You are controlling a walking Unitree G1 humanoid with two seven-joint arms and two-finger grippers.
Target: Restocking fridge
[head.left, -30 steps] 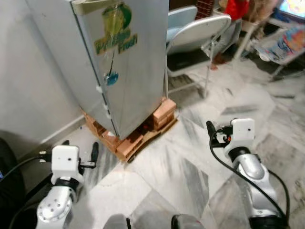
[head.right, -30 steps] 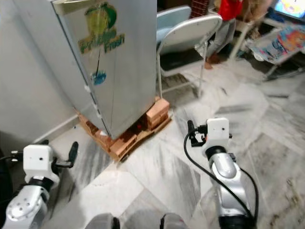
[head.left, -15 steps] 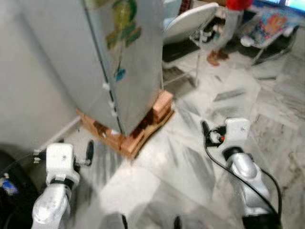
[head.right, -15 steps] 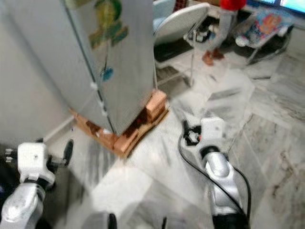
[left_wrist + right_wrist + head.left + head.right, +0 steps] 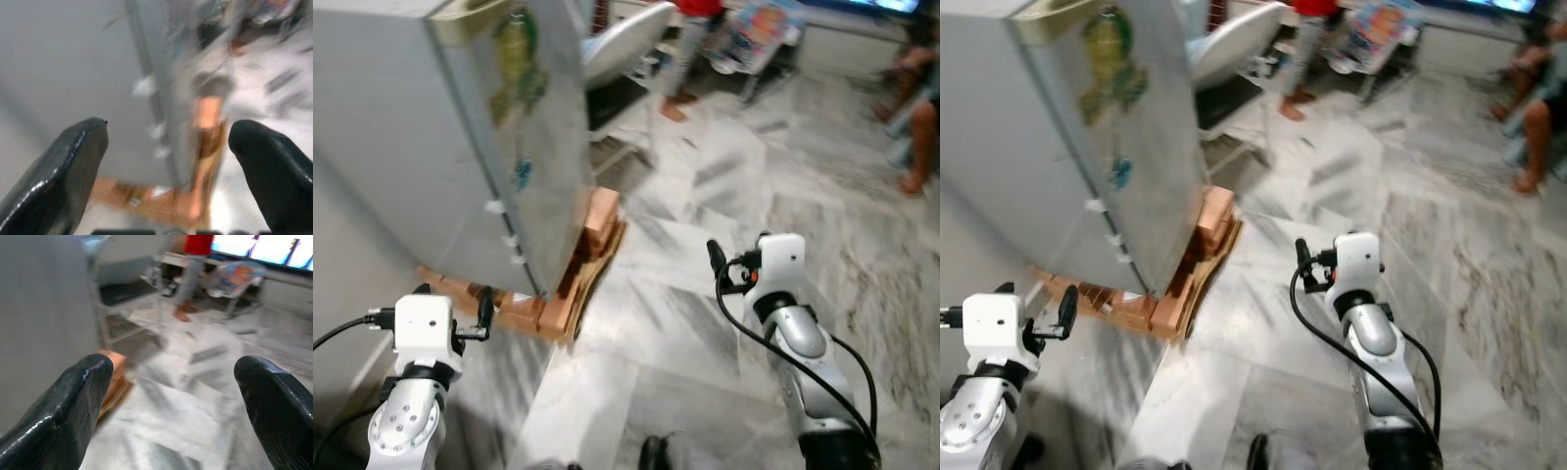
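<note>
Two tools, both empty with fingers spread apart: left tool [image 5: 166, 161] low before the fridge [image 5: 460, 127], right tool [image 5: 171, 406] over the marble floor [image 5: 705, 196]. Fridge closed, standing on bricks [image 5: 592, 230] at the robot's left. Views blurred.

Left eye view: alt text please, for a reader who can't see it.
A closed silver fridge stands on bricks over a marble floor. The left gripper and right gripper are raised, empty.
</note>
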